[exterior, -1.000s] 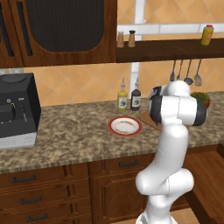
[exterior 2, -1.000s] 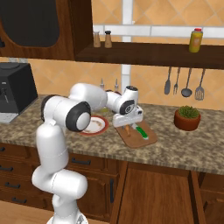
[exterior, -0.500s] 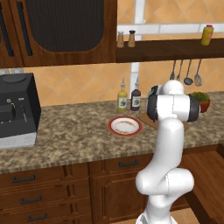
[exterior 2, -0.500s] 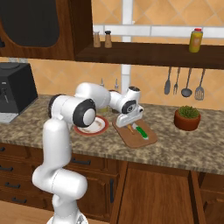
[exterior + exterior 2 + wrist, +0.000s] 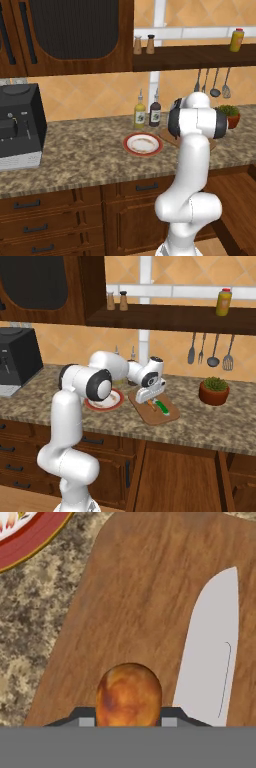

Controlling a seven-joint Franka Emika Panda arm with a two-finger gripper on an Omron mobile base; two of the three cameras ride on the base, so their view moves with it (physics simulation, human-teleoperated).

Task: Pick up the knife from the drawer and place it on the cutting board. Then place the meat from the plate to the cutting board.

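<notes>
The light wooden cutting board (image 5: 167,417) lies on the counter right of the red-rimmed white plate (image 5: 103,401). The knife (image 5: 162,407), green handle and silver blade (image 5: 212,657), rests on the board. My gripper (image 5: 150,400) hovers low over the board's left part, shut on the orange-brown meat (image 5: 128,694), which sits between the fingertips (image 5: 84,716) just left of the blade. The plate (image 5: 143,144) looks bare of meat. In the left base view my own arm hides the gripper and most of the board (image 5: 167,136). A dark brown drawer (image 5: 175,471) seems pulled out below the counter.
Two bottles (image 5: 147,114) stand behind the plate. A potted plant (image 5: 214,391) sits at the right, with ladles and spoons (image 5: 210,351) hanging above it. A black coffee machine (image 5: 17,125) occupies the counter's left. Shut drawers (image 5: 35,220) run below.
My gripper, holding the meat, has moved slightly right and down over the cutting board. Knife and plate have stayed put.
</notes>
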